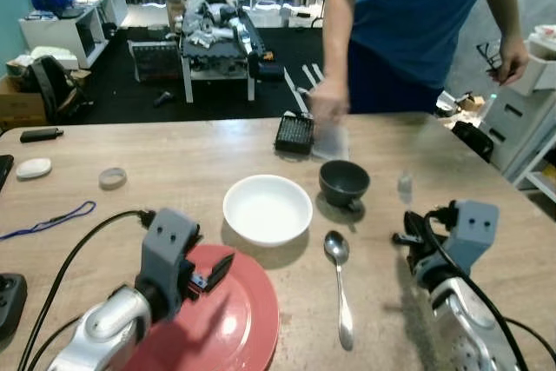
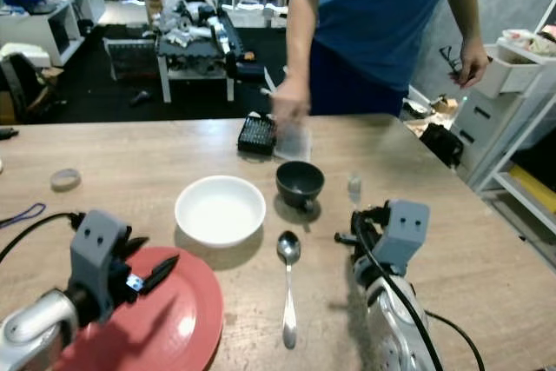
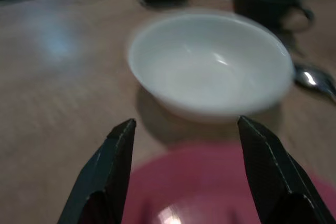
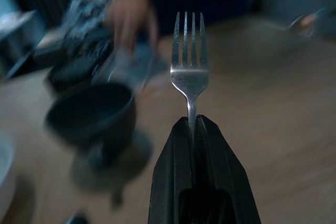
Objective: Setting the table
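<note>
Far left on the pale wood-grain table [image 1: 174,162]: a flat black remote-like bar [image 1: 41,135], a smooth white oval pebble shape [image 1: 33,168], a small grey ring of tape [image 1: 112,178], a looped blue cord [image 1: 48,221]. Nearer in, a glossy round red plate [image 1: 221,319] at the table's near edge, and over it the left gripper [image 3: 184,140], long black tapered fingers spread wide, holding nothing, tips above the plate's far rim and aimed toward the bowl. Just beyond, a smooth white round bowl [image 1: 268,208], shallow and glazed, close beside the plate. To its right, a polished steel spoon [image 1: 339,280] lying flat, bowl end away from the robot. Behind that, a dark matte cup with a small handle [image 1: 344,182]. Further back, a black ribbed rectangular block [image 1: 294,133] with a person's hand [image 1: 327,100] blurred next to it, blue shirt above. On the right, the right gripper [image 4: 191,124] pinched tight on a shiny four-tined metal fork [image 4: 189,61], tines up and clear of the tabletop, to the right of the cup.
</note>
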### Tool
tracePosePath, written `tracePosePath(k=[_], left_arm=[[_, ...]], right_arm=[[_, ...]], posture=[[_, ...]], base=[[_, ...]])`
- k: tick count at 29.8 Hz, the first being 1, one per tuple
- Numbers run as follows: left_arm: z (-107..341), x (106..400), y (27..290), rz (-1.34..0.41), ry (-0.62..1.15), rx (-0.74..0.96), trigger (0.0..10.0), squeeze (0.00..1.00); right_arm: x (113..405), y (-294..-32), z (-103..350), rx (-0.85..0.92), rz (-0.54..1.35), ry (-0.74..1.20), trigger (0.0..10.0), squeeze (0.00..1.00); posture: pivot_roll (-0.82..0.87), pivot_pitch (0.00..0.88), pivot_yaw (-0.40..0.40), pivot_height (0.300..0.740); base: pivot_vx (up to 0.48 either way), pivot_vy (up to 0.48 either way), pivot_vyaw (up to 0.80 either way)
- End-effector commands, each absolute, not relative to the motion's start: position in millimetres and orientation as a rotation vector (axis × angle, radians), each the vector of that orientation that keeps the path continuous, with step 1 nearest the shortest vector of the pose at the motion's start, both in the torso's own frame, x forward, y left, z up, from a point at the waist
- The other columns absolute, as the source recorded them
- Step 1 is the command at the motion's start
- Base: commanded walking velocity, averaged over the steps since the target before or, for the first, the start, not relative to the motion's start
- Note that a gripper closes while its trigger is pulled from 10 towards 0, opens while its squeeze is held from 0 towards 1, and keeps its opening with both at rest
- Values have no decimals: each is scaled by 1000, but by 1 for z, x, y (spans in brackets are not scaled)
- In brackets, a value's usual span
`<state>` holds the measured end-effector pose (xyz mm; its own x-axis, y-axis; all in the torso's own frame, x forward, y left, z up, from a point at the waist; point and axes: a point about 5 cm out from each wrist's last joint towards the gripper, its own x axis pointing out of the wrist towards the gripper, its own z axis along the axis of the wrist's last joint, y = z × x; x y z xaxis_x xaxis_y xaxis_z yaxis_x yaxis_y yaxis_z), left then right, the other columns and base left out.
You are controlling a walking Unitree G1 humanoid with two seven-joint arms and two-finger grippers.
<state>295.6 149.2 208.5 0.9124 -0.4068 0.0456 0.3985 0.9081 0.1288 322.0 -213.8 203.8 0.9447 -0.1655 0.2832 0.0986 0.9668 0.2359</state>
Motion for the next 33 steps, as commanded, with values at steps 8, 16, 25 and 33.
tracePosePath(k=[8, 16, 25, 33], left_arm=[[214, 306, 139, -327, -98, 120, 10000, 0], [206, 307, 136, -304, -86, 134, 10000, 0], [204, 307, 132, -306, -87, 152, 10000, 0], [201, 307, 130, -312, -85, 151, 10000, 0]], right_arm=[[318, -210, 205, 198, -201, -369, 10000, 0], [322, -208, 198, 198, -217, -344, 10000, 0], [325, -210, 195, 198, -236, -335, 10000, 0], [325, -213, 193, 193, -251, -334, 10000, 0]], posture=[[66, 122, 84, 740], [72, 118, 80, 740], [70, 119, 80, 740], [68, 119, 82, 740]], base=[[0, 0, 0], [0, 0, 0], [0, 0, -800], [0, 0, -800]])
